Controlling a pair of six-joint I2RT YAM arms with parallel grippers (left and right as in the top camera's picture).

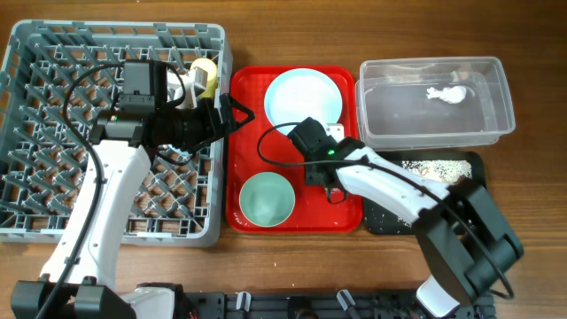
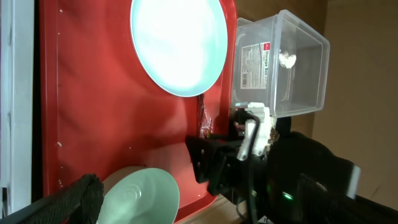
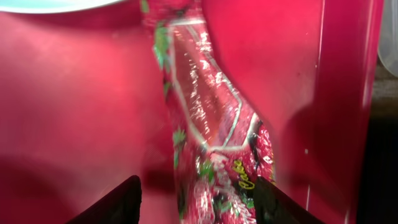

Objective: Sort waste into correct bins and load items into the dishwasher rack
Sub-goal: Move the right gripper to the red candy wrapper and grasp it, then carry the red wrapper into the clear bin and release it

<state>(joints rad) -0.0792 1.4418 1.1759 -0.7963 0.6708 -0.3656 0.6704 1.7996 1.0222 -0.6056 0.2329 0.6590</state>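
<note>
The red printed snack wrapper [image 3: 214,143] lies on the red tray [image 1: 248,151] near its right edge, and it also shows in the left wrist view [image 2: 205,124]. My right gripper [image 3: 199,202] is open low over it, one finger on each side; in the overhead view [image 1: 333,186] it hides the wrapper. My left gripper [image 1: 239,111] hovers open and empty over the tray's left edge. The light blue plate [image 1: 303,96] and pale green bowl [image 1: 266,198] sit on the tray. The yellow cup [image 1: 205,75] stands in the grey rack [image 1: 53,133]. I cannot make out the spoon or fork.
The clear tub [image 1: 434,124] at the back right holds the white tissue [image 1: 447,93]. The black tray [image 1: 474,164] in front of it holds crumbly scraps [image 1: 436,166]. My right arm crosses over the black tray.
</note>
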